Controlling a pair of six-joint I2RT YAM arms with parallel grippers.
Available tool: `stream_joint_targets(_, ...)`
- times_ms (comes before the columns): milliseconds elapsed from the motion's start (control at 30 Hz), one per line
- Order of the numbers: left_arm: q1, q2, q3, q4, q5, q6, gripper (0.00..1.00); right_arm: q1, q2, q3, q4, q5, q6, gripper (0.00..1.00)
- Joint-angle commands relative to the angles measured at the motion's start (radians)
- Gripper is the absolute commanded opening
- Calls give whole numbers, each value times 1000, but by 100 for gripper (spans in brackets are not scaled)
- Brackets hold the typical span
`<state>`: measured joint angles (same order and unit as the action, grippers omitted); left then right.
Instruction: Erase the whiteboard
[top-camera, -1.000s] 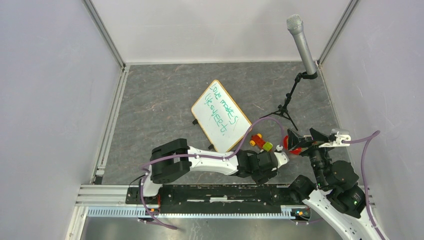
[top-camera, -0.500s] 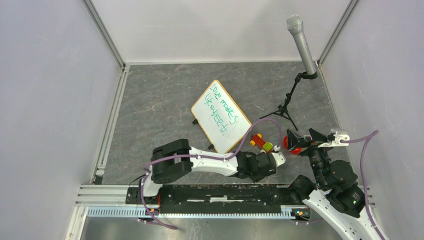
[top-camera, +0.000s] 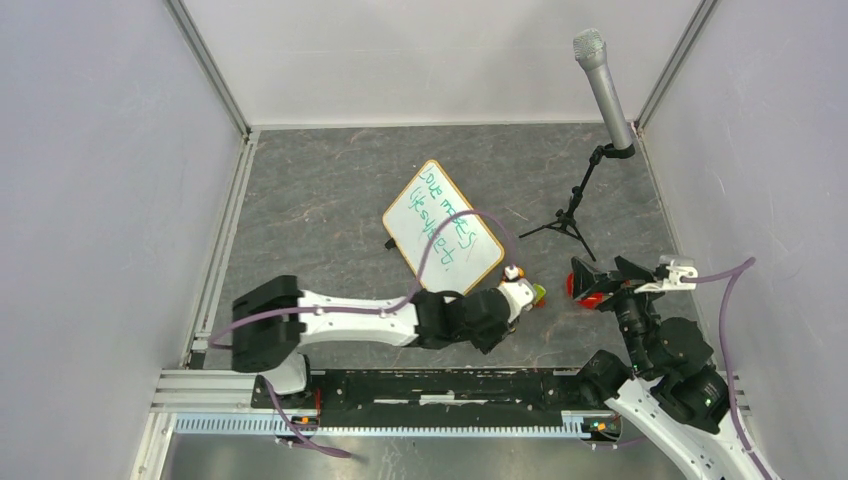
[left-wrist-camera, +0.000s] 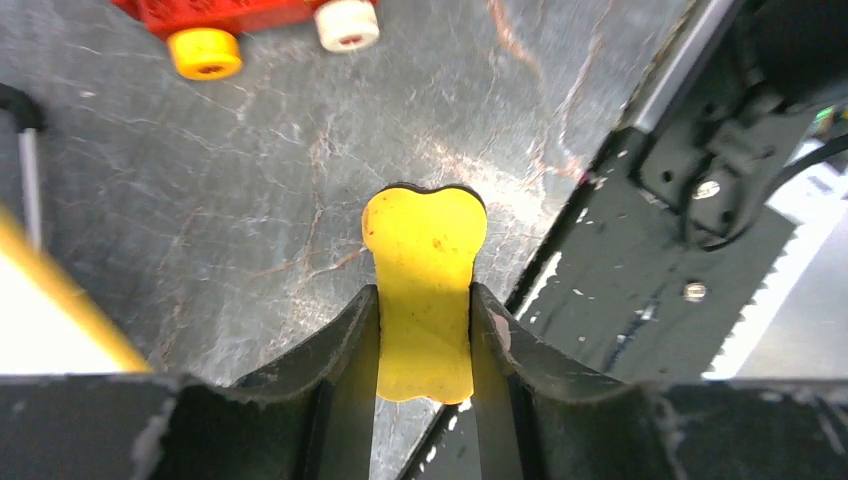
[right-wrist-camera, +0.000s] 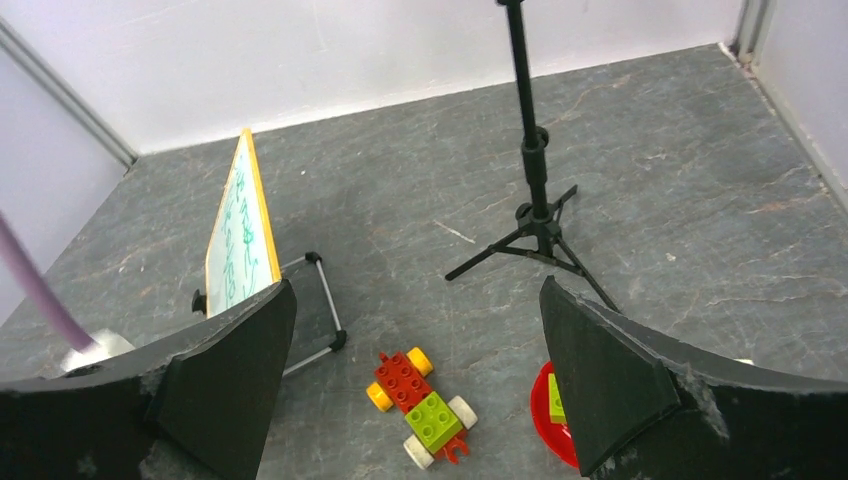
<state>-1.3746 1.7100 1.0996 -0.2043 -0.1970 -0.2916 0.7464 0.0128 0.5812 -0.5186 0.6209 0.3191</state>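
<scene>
Handwriting in green covered the small wood-framed whiteboard (top-camera: 443, 232), propped mid-table beyond my left gripper (left-wrist-camera: 425, 297), which pinched a yellow bone-shaped piece (left-wrist-camera: 425, 235), possibly an eraser, its lower end hidden. My right gripper (right-wrist-camera: 415, 290) gaped wide, half masking a red dish (right-wrist-camera: 542, 420).

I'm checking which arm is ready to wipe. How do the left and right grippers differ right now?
The left gripper is shut on a yellow bone-shaped piece; the right gripper is open and holds nothing. The left gripper sits beside the near corner of the whiteboard; the right gripper is farther right, by a red dish. Both have black fingers.
</scene>
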Motion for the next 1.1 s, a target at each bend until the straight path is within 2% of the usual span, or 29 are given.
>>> stream_joint_targets(0,32,-180,-38,90,20,-82,41,5,85,22,10,-60,48,98)
stream_joint_targets(133,80,-303,-75,108,20,-77,42,5,208,-20,62,-167,55,98)
stream_joint_targets(300,240,-446,-141,130,60,-80,41,5,451,-27,147,-309,49,98)
stream_joint_targets(433,378,-552,-172,156,128,-76,39,5,598,-23,193,-358,62,98)
stream_joint_targets(533,436,-602,-161,187,90,-42,40,5,651,-29,231,-363,60,98)
stream_joint_targets(800,570,-542,-63,366,31,-13,41,-27,792,99,226,-373,16,98)
stream_joint_targets(900,612,-522,-70,436,60,-35,41,-102,841,130,255,-527,2,98)
stream_joint_targets(1067,638,-515,-173,470,102,-14,41,-217,879,113,333,-769,-51,98)
